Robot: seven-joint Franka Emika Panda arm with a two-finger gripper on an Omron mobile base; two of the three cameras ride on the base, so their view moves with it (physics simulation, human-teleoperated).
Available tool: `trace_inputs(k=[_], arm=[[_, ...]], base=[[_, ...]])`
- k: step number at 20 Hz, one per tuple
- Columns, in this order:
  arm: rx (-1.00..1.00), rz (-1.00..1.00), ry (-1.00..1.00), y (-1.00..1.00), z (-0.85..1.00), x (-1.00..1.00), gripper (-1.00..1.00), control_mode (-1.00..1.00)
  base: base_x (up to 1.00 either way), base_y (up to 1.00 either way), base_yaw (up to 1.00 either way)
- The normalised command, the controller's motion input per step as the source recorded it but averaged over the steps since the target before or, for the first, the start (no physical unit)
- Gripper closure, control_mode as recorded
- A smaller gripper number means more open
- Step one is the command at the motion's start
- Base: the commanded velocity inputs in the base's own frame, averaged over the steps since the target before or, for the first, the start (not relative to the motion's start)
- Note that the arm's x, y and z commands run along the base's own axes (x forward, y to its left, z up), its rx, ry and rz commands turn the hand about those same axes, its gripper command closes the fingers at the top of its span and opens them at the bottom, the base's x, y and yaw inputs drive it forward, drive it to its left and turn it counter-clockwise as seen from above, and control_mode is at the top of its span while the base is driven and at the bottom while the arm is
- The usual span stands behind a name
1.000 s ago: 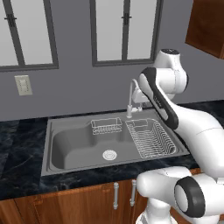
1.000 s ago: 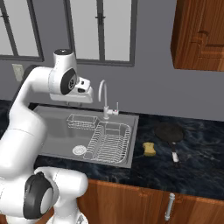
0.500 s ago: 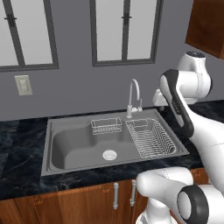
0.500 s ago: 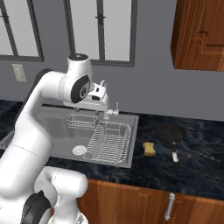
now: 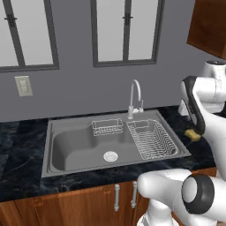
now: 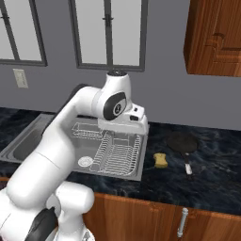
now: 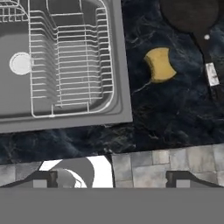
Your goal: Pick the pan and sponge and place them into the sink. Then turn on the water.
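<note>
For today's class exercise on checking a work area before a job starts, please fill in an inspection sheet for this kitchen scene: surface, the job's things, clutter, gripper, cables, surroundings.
Surface: black marbled counter around the sink.
Sink: grey basin, holds a wire basket and a wire dish rack; neither pan nor sponge inside.
Pan: on the counter to the right of the sink, handle toward the counter's front edge.
Sponge: yellow, on the counter between sink and pan, touching neither.
Water: no stream from the faucet.
Clutter: nothing seen.
Gripper: fingertips dark and spread at the bottom of the hand view, holding nothing, high above the counter.
Cables: nothing seen.
Surroundings: windows, wall outlet, wooden cabinets.
</note>
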Motion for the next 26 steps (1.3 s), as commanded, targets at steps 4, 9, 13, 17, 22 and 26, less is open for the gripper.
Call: trace_inputs(k=[4,9,13,17,22,26], arm=[[-0.07,-0.02,0.23,-1.0,-0.56,-0.05,-1.0,-1.0],[-0.02,0.0,0.15,-1.0,-0.59,-0.1,-1.0,-1.0],[0.01,0.07,0.0,-0.82,-0.27,0.1,-1.0,-1.0],[0.0,0.14,0.0,-0.49,-0.16,0.39,-1.0,-1.0],[0.01,0.16,0.0,-0.33,-0.31,0.4,-1.0,-1.0],[0.05,0.18,0.0,-0.48,-0.36,0.13,-1.0,-1.0]], base=[[0.0,0.0,0.0],[0.0,0.0,0.0],[0.0,0.0,0.0],[0.0,0.0,0.0],[0.0,0.0,0.0],[0.0,0.0,0.0]])
